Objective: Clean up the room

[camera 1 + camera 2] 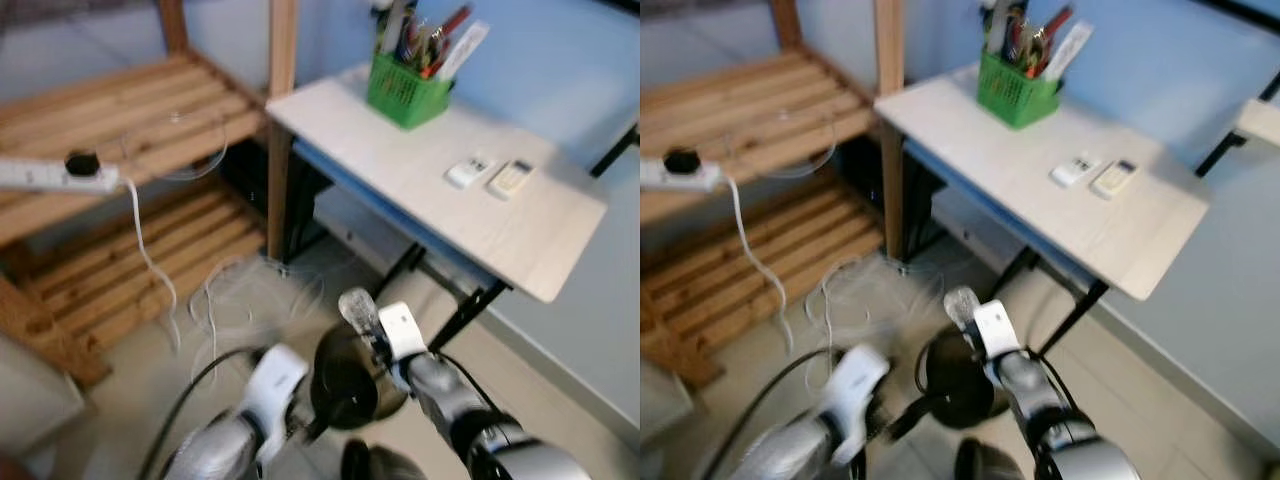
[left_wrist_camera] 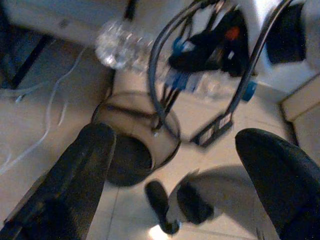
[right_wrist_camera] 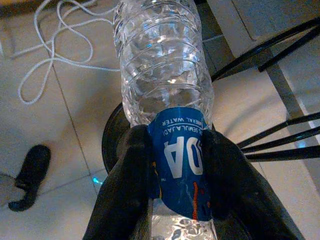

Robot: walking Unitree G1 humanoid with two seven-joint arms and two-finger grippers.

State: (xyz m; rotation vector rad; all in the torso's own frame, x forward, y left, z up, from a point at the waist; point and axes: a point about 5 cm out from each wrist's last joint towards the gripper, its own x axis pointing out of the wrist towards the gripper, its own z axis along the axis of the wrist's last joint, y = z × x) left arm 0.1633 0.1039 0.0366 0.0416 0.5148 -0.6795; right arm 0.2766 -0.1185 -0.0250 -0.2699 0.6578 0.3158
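right pincer (image 3: 175,165) clamps a clear water bottle (image 3: 162,65) above the black bin (image 1: 345,380) — left pincer (image 2: 190,165) gapes wide.

a clear, ribbed plastic water bottle (image 3: 165,100) with a blue label sits at the centre of the right wrist frame, pinched at the label. in the left eye view it shows low and centre, tilted, just above a round black wire waste bin (image 1: 345,385) standing on the tiled floor, low centre.
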